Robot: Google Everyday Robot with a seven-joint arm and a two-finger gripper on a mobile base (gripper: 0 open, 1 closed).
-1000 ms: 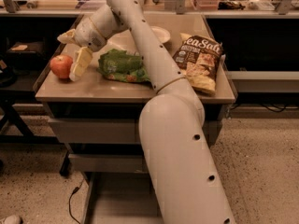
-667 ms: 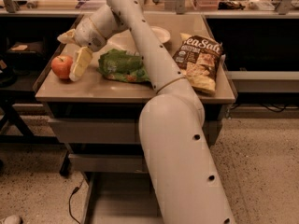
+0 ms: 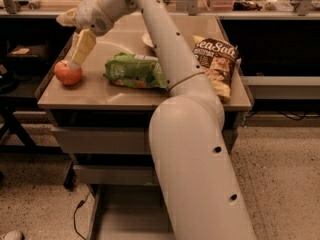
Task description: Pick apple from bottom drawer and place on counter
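The apple (image 3: 67, 73) is small and red-orange and rests on the counter (image 3: 100, 95) near its left edge. My gripper (image 3: 67, 42) is just above it and open. One pale finger (image 3: 82, 46) slants down to the apple's top right, and the other points left, higher up. The fingers do not close around the apple. The bottom drawer (image 3: 122, 216) is pulled out near the floor, and my arm hides its right part.
A green chip bag (image 3: 135, 71) lies mid-counter, right of the apple. A brown Sea Salt chip bag (image 3: 217, 64) lies at the right edge, and a white dish (image 3: 148, 39) behind my arm. Two shut grey drawer fronts (image 3: 100, 140) sit under the counter. A cluttered bench (image 3: 240, 6) runs behind.
My gripper has risen a little off the apple: the lower finger no longer lies alongside it. The apple stays in place on the counter.
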